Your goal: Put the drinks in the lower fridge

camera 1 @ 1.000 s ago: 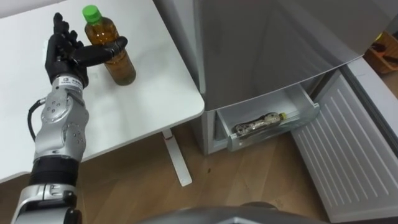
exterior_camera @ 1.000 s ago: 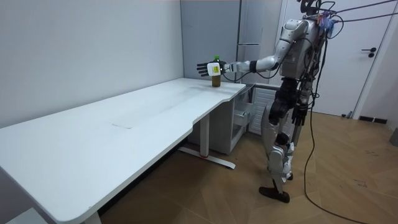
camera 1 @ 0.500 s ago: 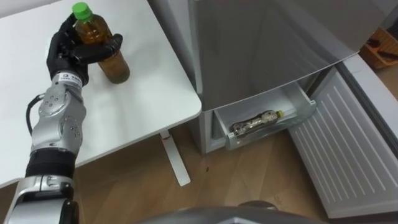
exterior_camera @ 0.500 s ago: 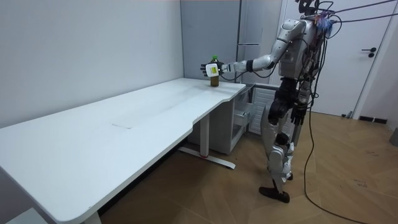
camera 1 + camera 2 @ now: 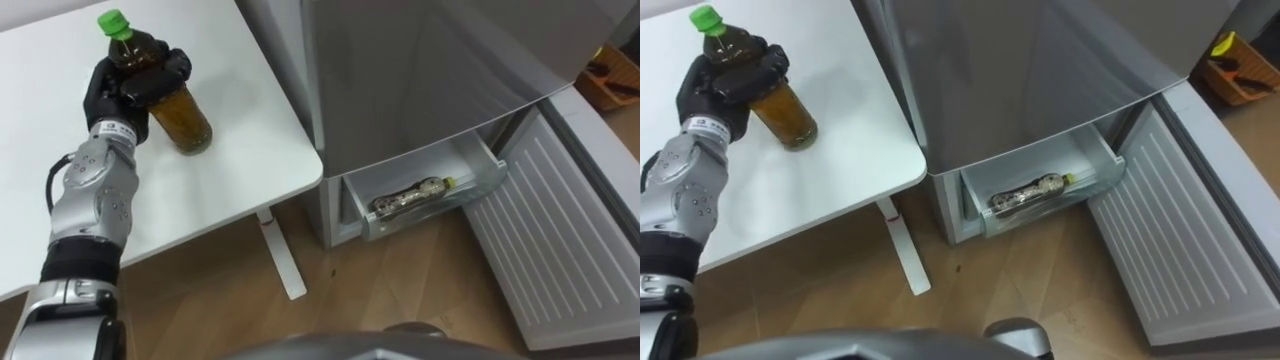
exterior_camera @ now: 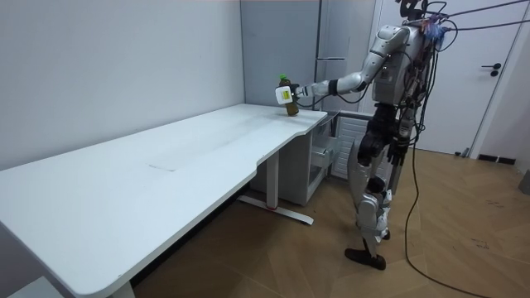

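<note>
An amber drink bottle with a green cap leans with its cap to the left over the white table, near the table's right end. My left hand is shut on the bottle's upper half, fingers and thumb wrapped round it. In the room view the bottle is tilted just above the table corner. To the right, the fridge's lower drawer stands pulled out, and a second bottle lies on its side in it.
The grey fridge stands right beside the table's end. Its lower door, with a white ribbed inner face, hangs open to the right. An orange box sits on the wooden floor at the far right.
My left hand's fingers have curled round the bottle. The bottle has tipped, cap to the left, and has risen slightly off the table.
</note>
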Motion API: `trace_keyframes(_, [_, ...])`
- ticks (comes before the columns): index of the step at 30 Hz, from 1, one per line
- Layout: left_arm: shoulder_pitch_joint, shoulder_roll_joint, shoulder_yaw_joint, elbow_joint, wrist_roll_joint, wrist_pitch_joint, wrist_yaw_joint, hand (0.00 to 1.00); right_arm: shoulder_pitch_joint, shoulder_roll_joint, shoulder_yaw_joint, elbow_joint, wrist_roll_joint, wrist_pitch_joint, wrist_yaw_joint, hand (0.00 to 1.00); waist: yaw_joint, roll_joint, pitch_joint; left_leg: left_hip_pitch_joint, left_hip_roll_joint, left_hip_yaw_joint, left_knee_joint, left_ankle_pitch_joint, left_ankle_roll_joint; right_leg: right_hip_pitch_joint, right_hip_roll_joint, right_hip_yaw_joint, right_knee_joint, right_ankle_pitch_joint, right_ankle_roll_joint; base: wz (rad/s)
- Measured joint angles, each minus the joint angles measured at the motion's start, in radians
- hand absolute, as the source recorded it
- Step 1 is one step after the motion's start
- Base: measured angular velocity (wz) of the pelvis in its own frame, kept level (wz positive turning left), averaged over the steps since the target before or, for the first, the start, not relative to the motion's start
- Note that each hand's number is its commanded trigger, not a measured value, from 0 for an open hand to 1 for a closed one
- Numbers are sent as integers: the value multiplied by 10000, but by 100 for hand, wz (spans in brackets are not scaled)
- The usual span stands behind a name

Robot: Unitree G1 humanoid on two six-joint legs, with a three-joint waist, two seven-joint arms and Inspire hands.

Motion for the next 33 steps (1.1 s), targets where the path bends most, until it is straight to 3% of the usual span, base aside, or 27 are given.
trace_keyframes(12, [-140,49,-10,110,-10,143,-385,100,-74,-28,-1,19,-6,-8,-87,0,4,104,-59,-152,4,-27,13,0,0,1,5,-5,-14,7,-6,0])
trace_keyframes(23, [-136,45,-388,-90,15,201,-376,100,-191,-56,21,34,64,-39,-74,0,52,122,-15,-182,8,-77,77,0,1,-15,-10,-48,26,16,-19,0])
trace_keyframes(27, [-18,-75,-447,-633,4,199,-391,100,-478,-69,110,73,79,-50,-74,0,66,85,-10,-244,-4,-87,74,3,3,-96,-11,-47,5,12,-13,1])
trace_keyframes(33, [773,-453,-445,-2192,19,204,-581,100,-495,-53,109,-47,631,-110,-171,0,269,-47,-9,-314,9,-351,65,6,-2,-100,-14,-261,-9,13,-15,8])
